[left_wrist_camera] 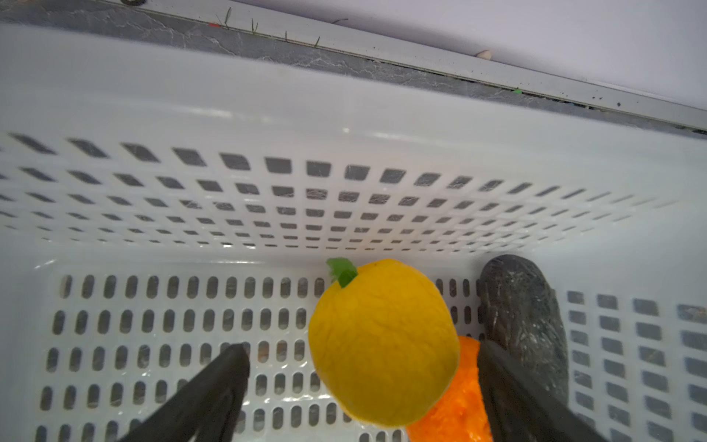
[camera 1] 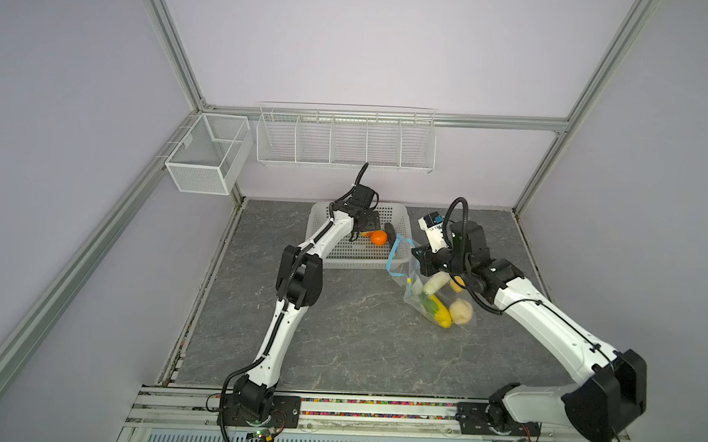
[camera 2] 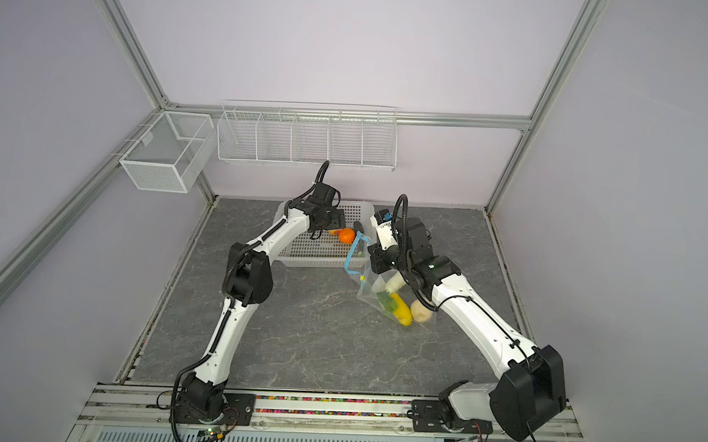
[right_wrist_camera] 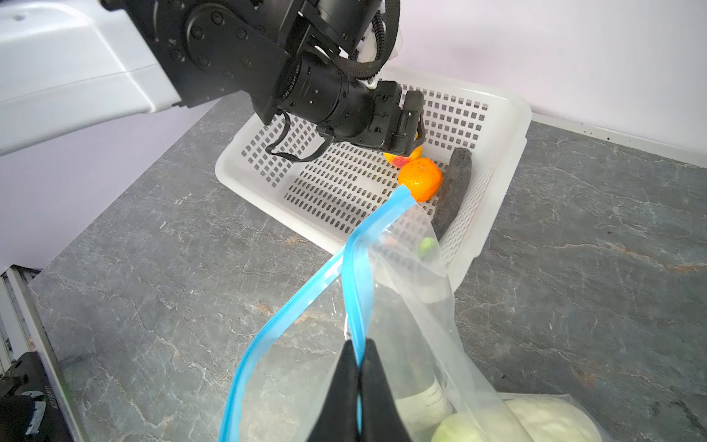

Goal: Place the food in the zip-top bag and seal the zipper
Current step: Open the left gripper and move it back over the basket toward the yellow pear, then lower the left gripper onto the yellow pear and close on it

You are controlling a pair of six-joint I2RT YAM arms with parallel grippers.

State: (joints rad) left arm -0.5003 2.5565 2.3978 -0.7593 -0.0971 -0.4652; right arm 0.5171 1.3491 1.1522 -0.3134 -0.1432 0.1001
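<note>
In the basket (right_wrist_camera: 509,114), orange piece (right_wrist_camera: 420,179) and dark piece (right_wrist_camera: 455,183) crowd the yellow fruit (left_wrist_camera: 382,344) straddled by the left gripper (left_wrist_camera: 361,350), jaws apart; right gripper (right_wrist_camera: 359,348) is clamped on the zipper (right_wrist_camera: 290,313).

The right gripper (right_wrist_camera: 359,369) had its black fingers pinched together on the zipper (right_wrist_camera: 294,312), the light-blue strip of the zip-top bag (right_wrist_camera: 417,291), whose mouth gaped open above the grey marbled tabletop (right_wrist_camera: 172,248). Pale green and whitish food (right_wrist_camera: 551,417) lay inside the bag. Beyond it stood the white basket (right_wrist_camera: 509,126), holding an orange piece (right_wrist_camera: 421,178) just beside a dark elongated piece (right_wrist_camera: 457,180) and a yellow-red piece (right_wrist_camera: 399,159). The left gripper (right_wrist_camera: 408,143) hung just over that yellow-red piece, its jaws hidden from this angle
</note>
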